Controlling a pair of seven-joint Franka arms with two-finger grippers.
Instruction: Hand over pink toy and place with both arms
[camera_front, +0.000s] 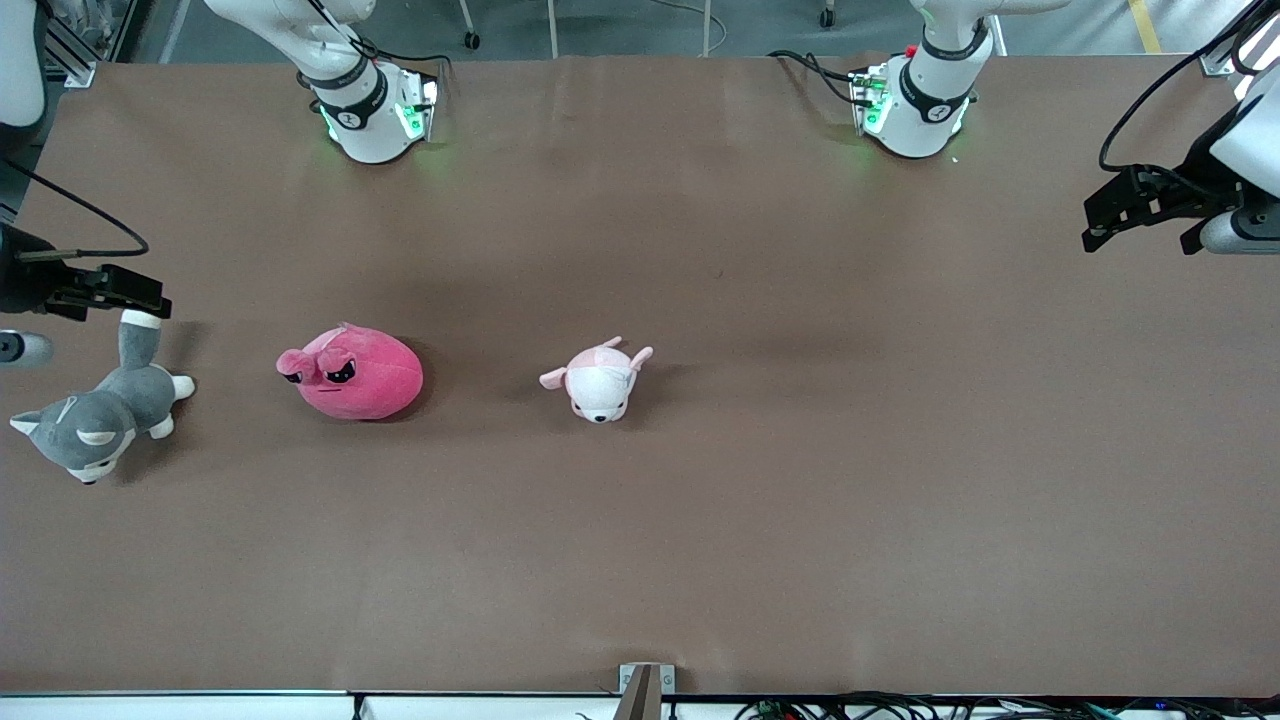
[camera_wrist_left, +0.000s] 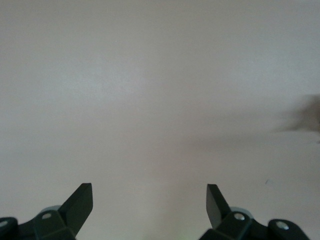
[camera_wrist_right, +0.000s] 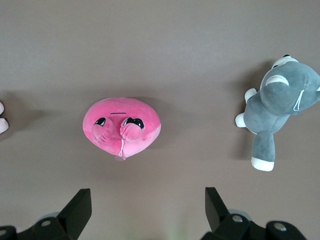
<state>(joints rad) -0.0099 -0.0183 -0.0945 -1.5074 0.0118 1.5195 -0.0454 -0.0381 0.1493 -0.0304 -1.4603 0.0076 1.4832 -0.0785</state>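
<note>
Edges of the front view cut off both arms. We see the pink toy (camera_front: 352, 374) on the counter (camera_front: 700, 520), between husky plush (camera_front: 100, 420) and puppy plush (camera_front: 598, 380). Left wrist view – left gripper (camera_wrist_left: 150, 205), jaws apart, over bare counter. Right wrist view – right gripper (camera_wrist_right: 148, 207), jaws apart, above the toy.

The pink toy (camera_front: 355, 375) is hot pink with dark eyes. The puppy plush (camera_front: 598, 380) is pale pink and white with a black nose. The husky plush (camera_front: 98, 415) is grey with white paws and tail tip. The tabletop (camera_front: 800, 450) is plain brown. Both arms are white with black bands, their fingers (camera_wrist_right: 77, 210) black.
</note>
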